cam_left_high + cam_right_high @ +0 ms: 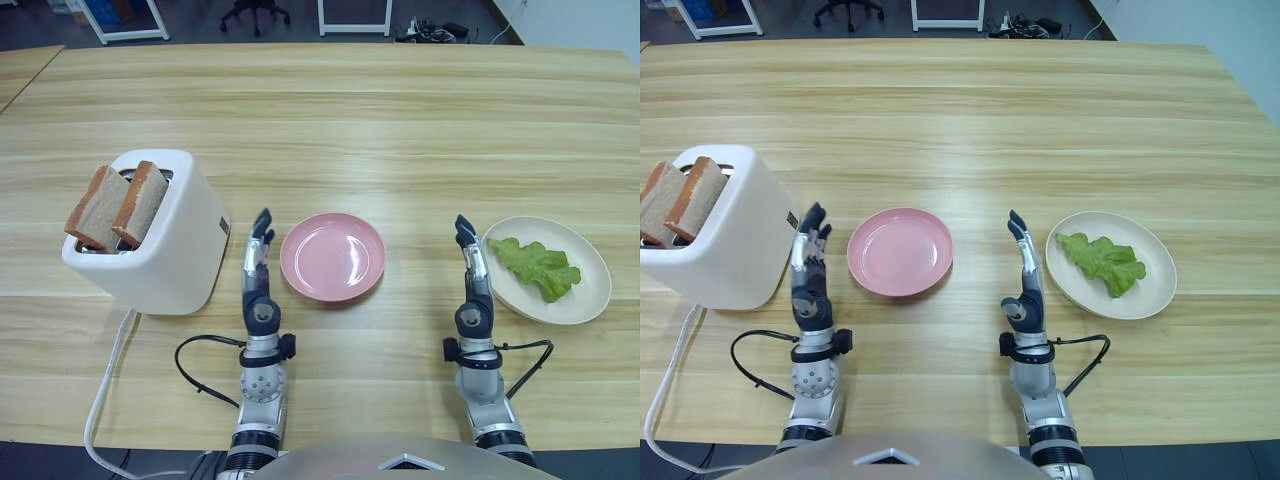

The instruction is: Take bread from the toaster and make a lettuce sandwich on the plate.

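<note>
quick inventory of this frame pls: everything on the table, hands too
toaster: 1, white, table's left side
bread slices: 2, brown-crusted, standing in the toaster's slots
toaster cord: 1, white, trailing to the near edge
pink plate: 1, pink, centre
cream plate: 1, cream, right side
lettuce leaf: 1, green, on the cream plate
table: 1, light wood
left hand: 1, open, between toaster and pink plate
right hand: 1, open, between the two plates

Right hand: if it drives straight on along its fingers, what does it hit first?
Likely nothing: the right hand points forward over bare table, through the gap between the pink plate on its left and the cream plate holding lettuce on its right. The cream plate is closer.
</note>
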### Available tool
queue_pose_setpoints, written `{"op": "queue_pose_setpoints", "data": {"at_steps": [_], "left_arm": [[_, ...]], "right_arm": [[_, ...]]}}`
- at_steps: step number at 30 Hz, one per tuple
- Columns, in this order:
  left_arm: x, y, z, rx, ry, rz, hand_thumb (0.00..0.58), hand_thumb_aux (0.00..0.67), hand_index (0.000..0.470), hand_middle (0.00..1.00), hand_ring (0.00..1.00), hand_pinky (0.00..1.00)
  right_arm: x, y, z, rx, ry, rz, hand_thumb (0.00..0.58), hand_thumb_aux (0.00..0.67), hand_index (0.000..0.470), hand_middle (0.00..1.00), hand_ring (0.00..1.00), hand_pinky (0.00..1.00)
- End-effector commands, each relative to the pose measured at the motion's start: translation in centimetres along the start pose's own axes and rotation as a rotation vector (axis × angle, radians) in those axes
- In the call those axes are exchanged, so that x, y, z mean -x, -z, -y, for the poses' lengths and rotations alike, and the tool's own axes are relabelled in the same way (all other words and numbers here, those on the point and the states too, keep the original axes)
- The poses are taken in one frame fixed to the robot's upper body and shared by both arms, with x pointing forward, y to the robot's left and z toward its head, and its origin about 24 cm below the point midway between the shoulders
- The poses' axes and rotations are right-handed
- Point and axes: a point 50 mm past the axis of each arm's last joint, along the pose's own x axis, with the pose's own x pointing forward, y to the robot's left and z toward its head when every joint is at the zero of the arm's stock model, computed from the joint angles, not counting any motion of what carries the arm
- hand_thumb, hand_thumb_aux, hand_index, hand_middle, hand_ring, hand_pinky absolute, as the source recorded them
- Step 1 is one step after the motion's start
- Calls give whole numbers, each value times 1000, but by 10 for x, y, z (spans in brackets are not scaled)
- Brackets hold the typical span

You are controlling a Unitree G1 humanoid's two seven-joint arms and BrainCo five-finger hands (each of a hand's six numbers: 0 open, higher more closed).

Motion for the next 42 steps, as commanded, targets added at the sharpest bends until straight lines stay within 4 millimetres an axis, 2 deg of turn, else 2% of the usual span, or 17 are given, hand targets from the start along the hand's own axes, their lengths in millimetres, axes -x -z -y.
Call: {"op": "queue_pose_setpoints", "data": {"at_steps": [1,4,6,8,10,18,23,27,28,29,30,31,34,42], "left_arm": [[-22,-3,-78,-506,-21,38,0,0,0,0,0,0],[-33,0,-151,-931,-80,-87,0,0,0,0,0,0],[-36,0,-186,-1114,-108,-158,0,0,0,0,0,0],[-39,0,-208,-1212,-126,-210,0,0,0,0,0,0],[-44,5,-222,-1272,-124,-262,0,0,0,0,0,0],[-66,41,-223,-1257,70,-434,0,0,0,0,0,0],[-58,44,-214,-1144,225,-495,0,0,0,0,0,0],[-48,45,-215,-1126,363,-571,9,5,4,0,0,0],[-45,46,-216,-1126,379,-586,175,110,77,0,0,0],[-44,46,-217,-1127,392,-599,445,347,243,0,0,0],[-42,46,-218,-1130,410,-610,527,468,328,0,0,0],[-41,46,-218,-1127,422,-616,580,665,466,0,0,0],[-41,46,-214,-1126,460,-606,580,670,470,0,0,0],[-54,47,-208,-1159,422,-512,580,670,470,0,0,0]], "right_arm": [[8,5,1,32,-33,-35,0,0,0,0,0,0],[9,7,-2,41,-46,-38,0,0,0,0,0,0],[9,7,-3,47,-60,-35,0,0,0,0,0,0],[9,8,-4,52,-72,-33,0,0,0,0,0,0],[9,9,-5,57,-80,-33,0,0,0,0,0,0],[10,12,-9,69,-99,-34,0,0,0,0,0,0],[11,13,-10,75,-115,-30,0,0,0,0,0,0],[13,12,-10,79,-119,-31,0,0,0,0,0,0],[14,12,-9,79,-120,-31,0,0,0,0,0,0],[14,12,-9,80,-120,-32,0,0,0,0,0,0],[15,12,-9,81,-121,-34,0,0,0,0,0,0],[16,12,-8,82,-122,-37,0,0,0,0,0,0],[18,12,-8,81,-125,-39,0,0,0,0,0,0],[19,12,-8,75,-124,-47,0,0,0,0,0,0]]}}
